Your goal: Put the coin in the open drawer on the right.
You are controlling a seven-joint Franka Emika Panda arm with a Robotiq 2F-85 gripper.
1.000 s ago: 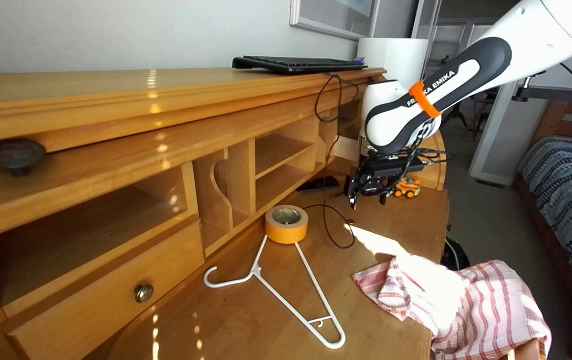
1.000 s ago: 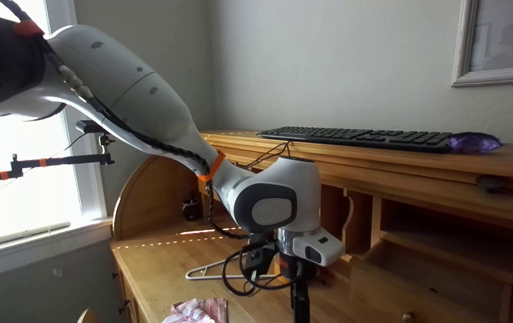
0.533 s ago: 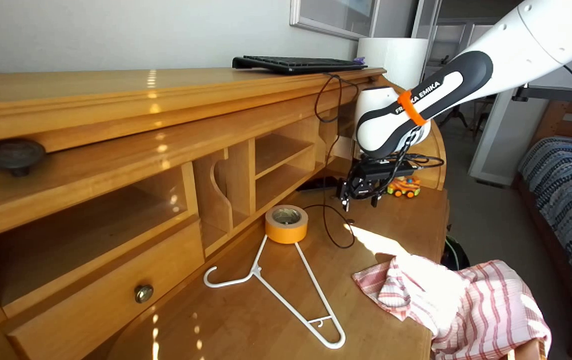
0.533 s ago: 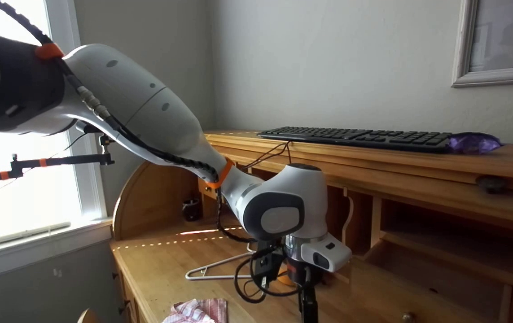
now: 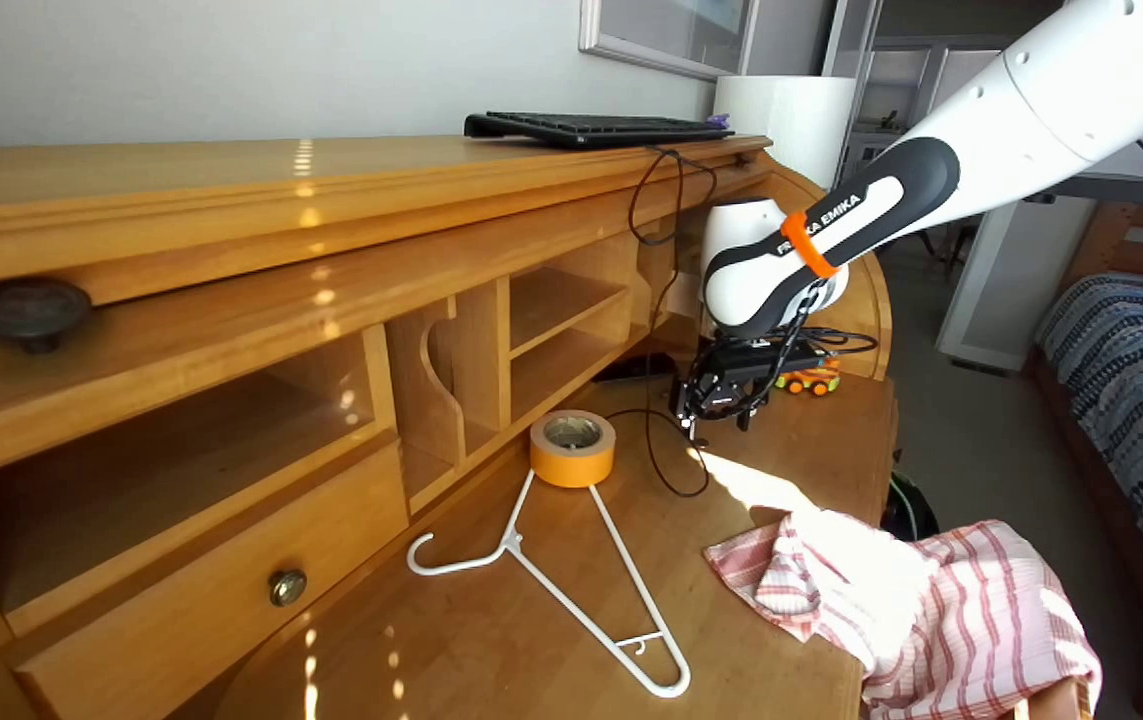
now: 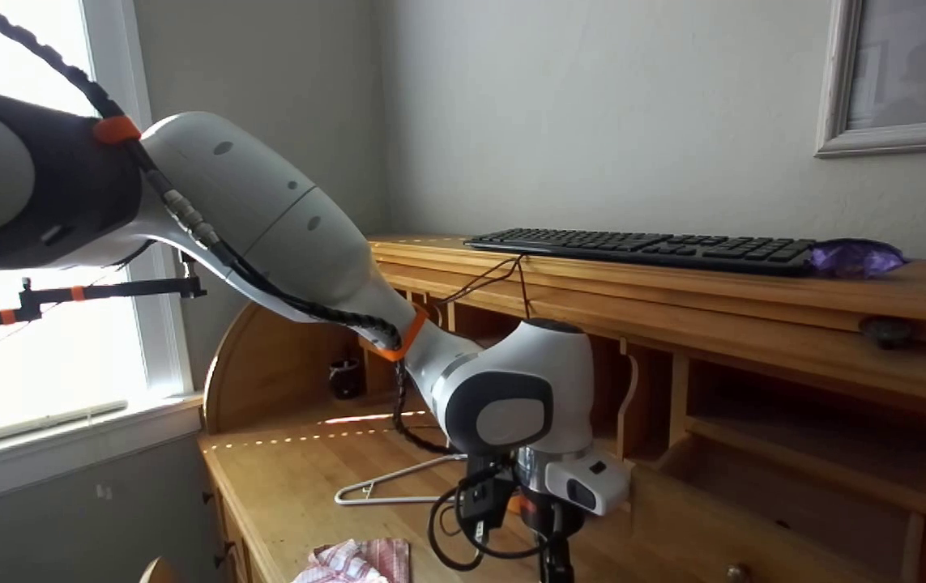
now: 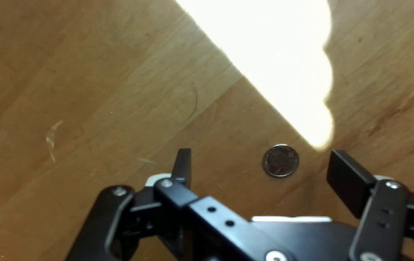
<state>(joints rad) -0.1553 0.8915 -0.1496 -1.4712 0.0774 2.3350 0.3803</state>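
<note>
The coin [image 7: 281,160] lies flat on the tabletop [image 7: 101,83] between the fingertips [image 7: 348,181] of the hand [image 7: 260,159], apart from both and nearer the one at the right of the wrist view. The hand is spread wide, its two sides well away from each other. The pointed end of a bright patch of sunlight [image 7: 283,47] reaches just beside the coin. The hand seems to hang low over the tabletop, though its height is hard to judge.

In an exterior view the drawer [image 6: 722,526] stands pulled out at the right of the desk [image 6: 754,324], its pale inside showing; the coin is outside it. An orange roll of tape [image 5: 571,465] sits on the tabletop, hiding one end of a white hanger [image 5: 512,543]. A red-and-white striped cloth [image 5: 901,590] lies crumpled, part of it past the tabletop's edge. A black keyboard [image 6: 649,248] rests on top of the desk in both exterior views, a purple packet [image 6: 855,257] at one end. Behind the hand is an orange toy car [image 5: 809,378], partly hidden.
</note>
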